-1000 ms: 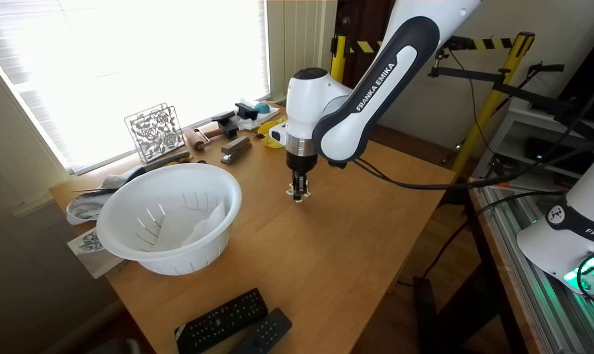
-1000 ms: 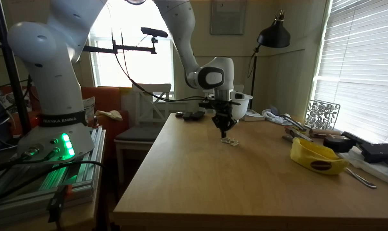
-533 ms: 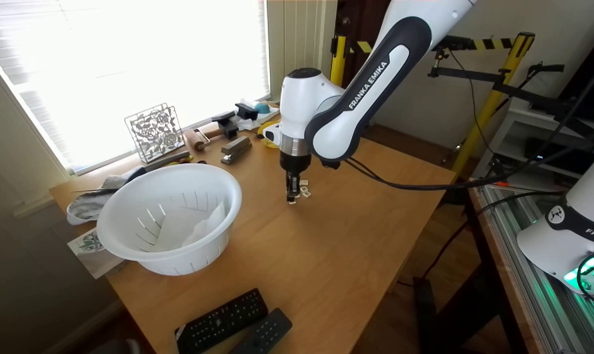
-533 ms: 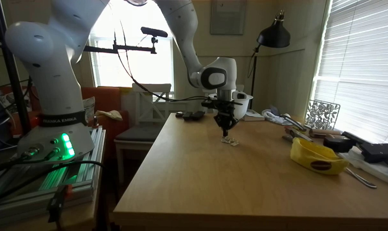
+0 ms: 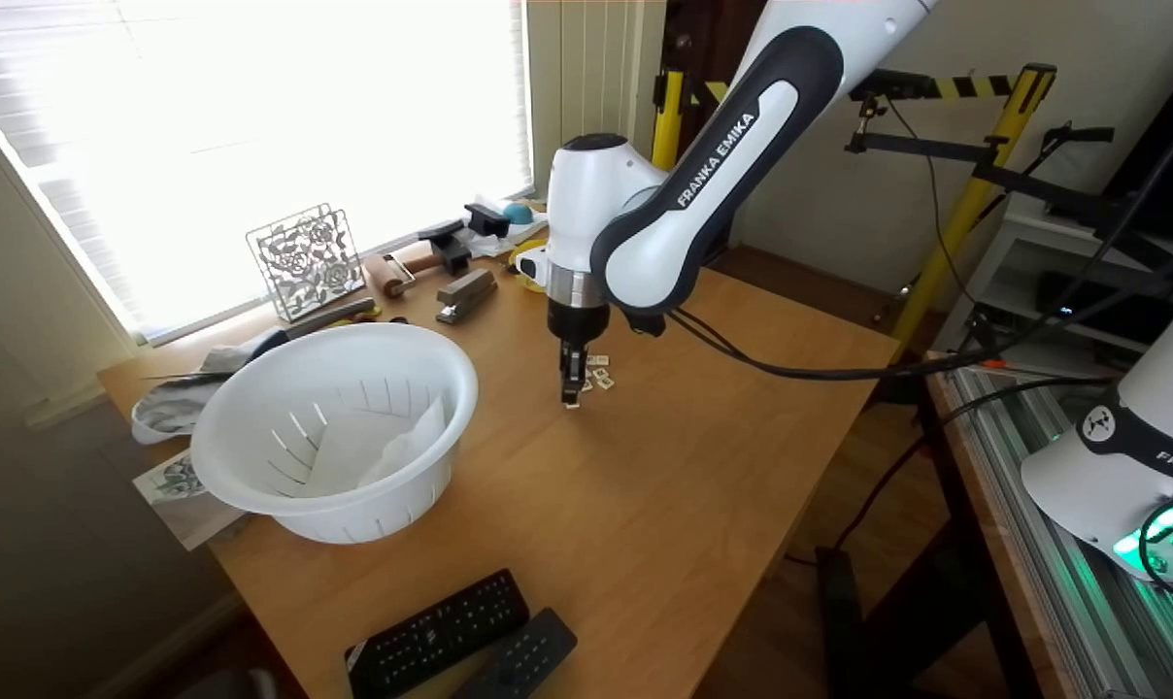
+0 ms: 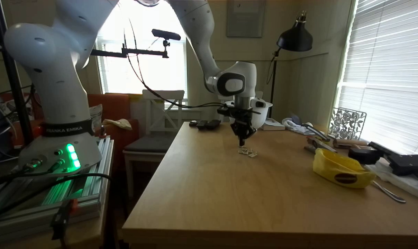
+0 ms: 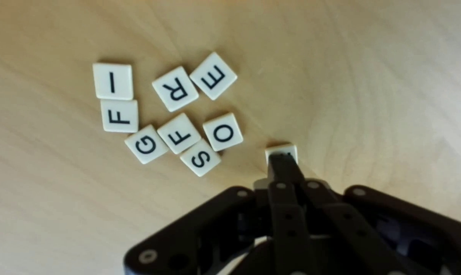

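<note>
One letter tile (image 7: 279, 149) beneath the gripper (image 7: 286, 164), fingers pressed together, near eight other tiles (image 7: 179, 133). Apparent step: single-tile pushing. Next need, probably: light, steady contact.

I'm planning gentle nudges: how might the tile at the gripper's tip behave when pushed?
The tile looks flat, so it would likely slide, not roll. Small beside the gripper, it's probably light. Its straight visible edges suggest it's stiff.
</note>
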Motion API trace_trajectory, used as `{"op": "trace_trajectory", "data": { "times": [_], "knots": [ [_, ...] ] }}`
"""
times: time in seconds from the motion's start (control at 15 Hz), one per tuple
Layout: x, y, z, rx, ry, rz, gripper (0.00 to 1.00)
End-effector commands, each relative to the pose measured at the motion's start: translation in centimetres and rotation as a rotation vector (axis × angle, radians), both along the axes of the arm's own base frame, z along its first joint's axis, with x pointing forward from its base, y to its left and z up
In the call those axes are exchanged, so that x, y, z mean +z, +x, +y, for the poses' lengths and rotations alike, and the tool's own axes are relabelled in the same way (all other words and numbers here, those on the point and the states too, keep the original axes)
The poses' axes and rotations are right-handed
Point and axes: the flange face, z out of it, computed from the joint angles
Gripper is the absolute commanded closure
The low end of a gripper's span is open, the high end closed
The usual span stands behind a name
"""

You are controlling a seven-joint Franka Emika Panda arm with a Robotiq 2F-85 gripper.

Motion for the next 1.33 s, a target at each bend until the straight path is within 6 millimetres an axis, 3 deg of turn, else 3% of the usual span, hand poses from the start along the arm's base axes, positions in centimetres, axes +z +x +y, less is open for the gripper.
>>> {"op": "trace_trajectory", "data": {
  "times": [0.0,0.6,1.0,1.27],
  "knots": [
    [0.8,-0.4,0.3,-0.04,-0.005,0.013,1.0],
    [2.8,-1.9,0.7,-0.102,-0.024,0.002,1.0],
    [1.2,-4.0,-1.8,-0.219,-0.001,0.014,1.0],
    [1.2,-4.7,-3.8,-0.285,-0.026,-0.029,1.0]
  ]
}}
